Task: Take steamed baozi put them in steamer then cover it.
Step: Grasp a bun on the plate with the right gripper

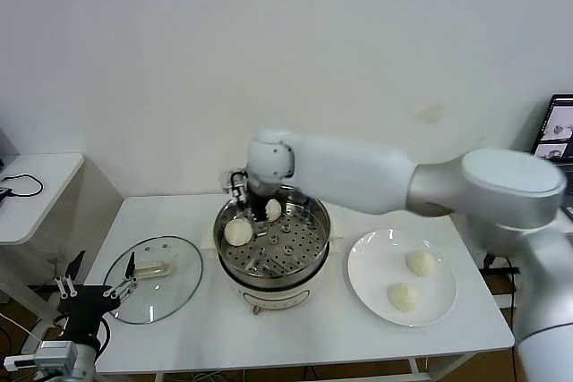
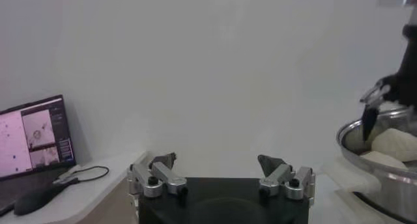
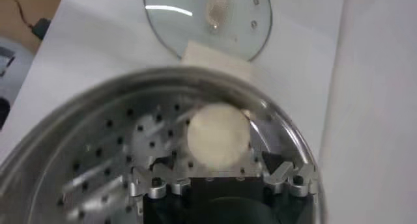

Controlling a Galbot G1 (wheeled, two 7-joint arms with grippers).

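Hovering over the steamer (image 1: 309,248), right gripper (image 1: 253,206) fingers released above two baozi (image 1: 238,233).

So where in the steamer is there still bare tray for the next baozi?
The steamer has bare perforated tray on its front and right, toward the plate. The back-left is crowded: two baozi and the open right hand.
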